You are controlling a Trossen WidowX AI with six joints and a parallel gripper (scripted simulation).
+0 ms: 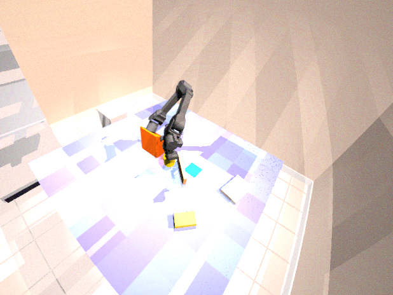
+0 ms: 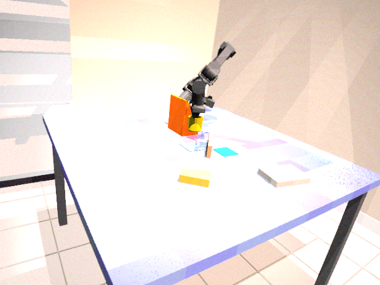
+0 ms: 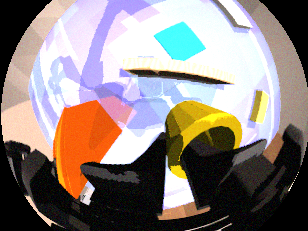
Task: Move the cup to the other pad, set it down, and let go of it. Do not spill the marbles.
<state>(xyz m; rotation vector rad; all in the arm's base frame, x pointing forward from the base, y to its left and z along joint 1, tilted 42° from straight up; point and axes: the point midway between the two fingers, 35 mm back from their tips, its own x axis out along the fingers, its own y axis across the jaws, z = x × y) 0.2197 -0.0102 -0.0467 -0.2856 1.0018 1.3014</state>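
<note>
Gripper (image 1: 170, 157) clamped on yellow cup (image 1: 169, 163), seen from top view; cup held off the table (image 1: 105, 203), directly below the wrist. Orange block (image 1: 151, 142) touching or nearly touching the arm on the gripper's left flank. Thin upright wooden divider (image 1: 182, 173) just beside the cup, between it and cyan pad (image 1: 193, 170). Open run of tabletop past the divider toward yellow slab (image 1: 184, 219) and white slab (image 1: 234, 189); table edges well apart from the gripper. Beige walls close behind the arm.

Exterior view: gripper (image 2: 196, 116) pinching cup (image 2: 195, 123) by its rim, cup upright, clearly above the surface. Orange block (image 2: 179, 115) just beside the cup, taller than it. Divider (image 2: 209, 148) standing between gripper and cyan pad (image 2: 225, 151). Glossy white-lilac table (image 2: 129, 196) on dark legs, tiled floor below. Yellow slab (image 2: 194, 177) and white slab (image 2: 283, 177) nearer the front edge, well apart from the gripper.

Wrist view: dark fingers gripping the wall of cup (image 3: 199, 135); marbles not discernible. Divider (image 3: 179, 74) lying across the way ahead, cyan pad (image 3: 178, 41) beyond it, orange block (image 3: 82, 142) near on one side.
</note>
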